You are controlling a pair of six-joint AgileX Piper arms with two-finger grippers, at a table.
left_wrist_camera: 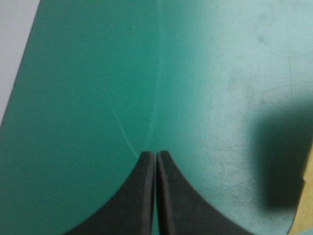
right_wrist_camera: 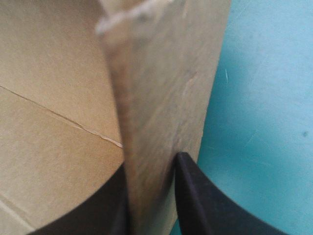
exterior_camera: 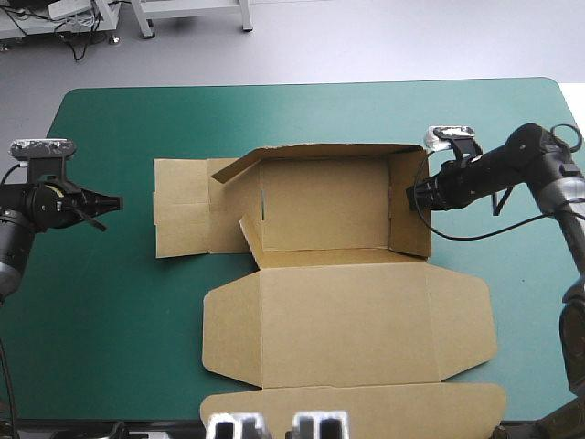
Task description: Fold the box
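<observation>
Right pincer (right_wrist_camera: 152, 169) is open around the box's upright right wall; left pincer (left_wrist_camera: 156, 155) clenched, empty. Box lies lengthwise left-to-right.

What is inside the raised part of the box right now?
Only the box's bare floor shows between its raised walls; nothing lies on it. The right gripper is open around the right wall. Whatever sits under the leaning left flap is hidden.
</observation>
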